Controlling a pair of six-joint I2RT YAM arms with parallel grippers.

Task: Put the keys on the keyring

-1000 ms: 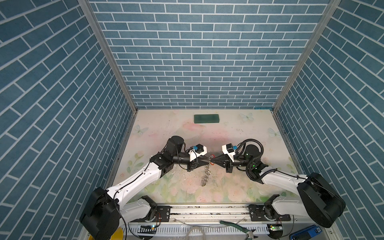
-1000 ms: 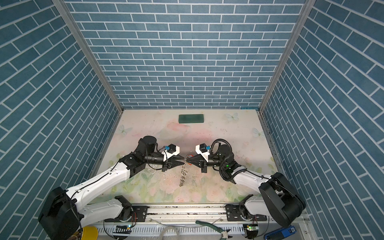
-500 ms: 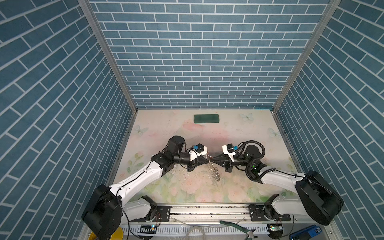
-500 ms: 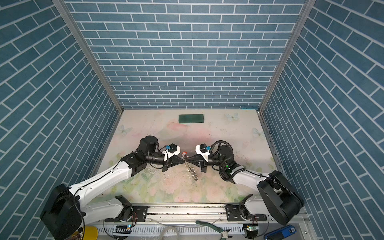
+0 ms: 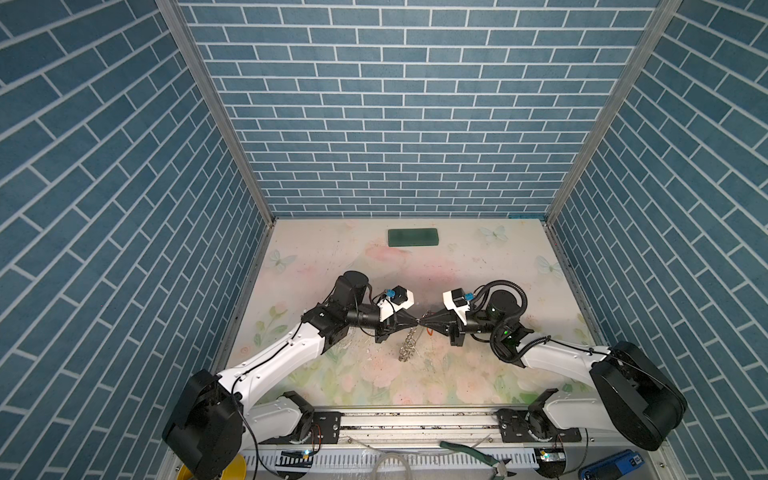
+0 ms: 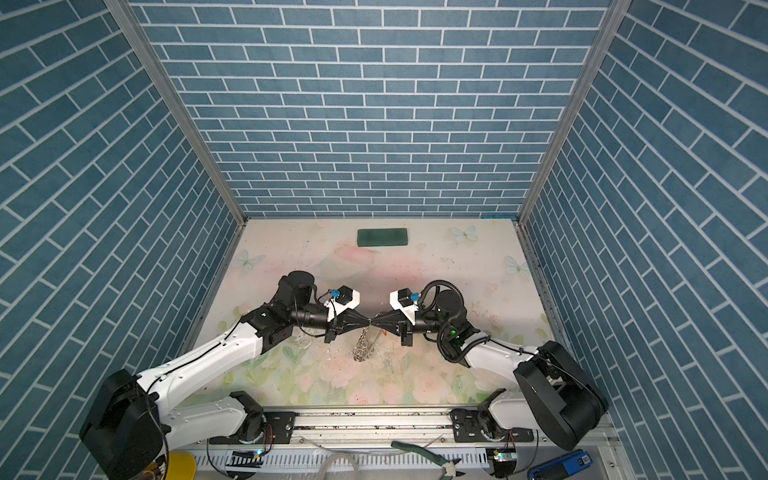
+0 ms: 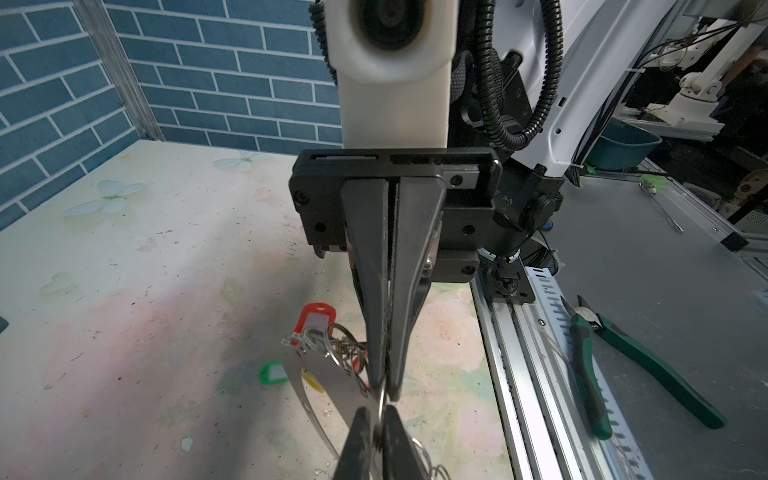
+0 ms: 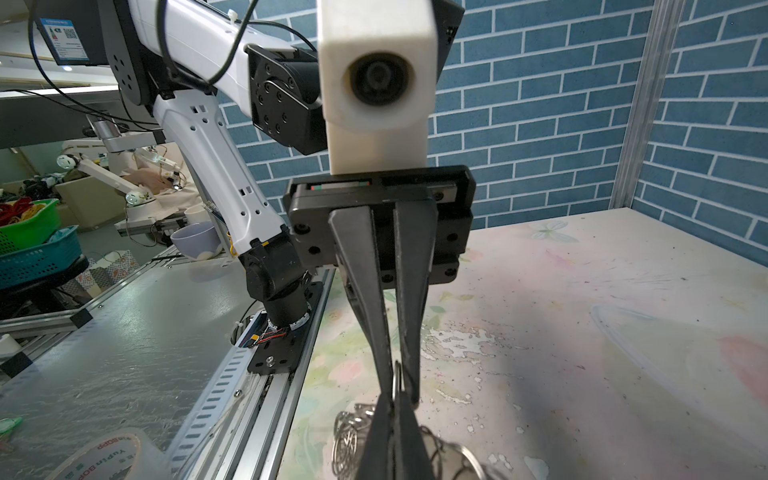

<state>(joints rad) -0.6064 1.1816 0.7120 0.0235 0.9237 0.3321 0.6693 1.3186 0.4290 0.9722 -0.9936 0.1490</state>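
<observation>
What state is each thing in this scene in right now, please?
left gripper: shut on a split ring of the keyring.
right gripper: shut on the same ring, tip to tip.
keyring: hanging below both tips.
red key tag: among the hanging rings; attachment unclear.
green key tag: hanging with the keys and rings.
pliers: lying unused on the metal deck.
dark green block: lying flat, untouched, at the table's back.
</observation>
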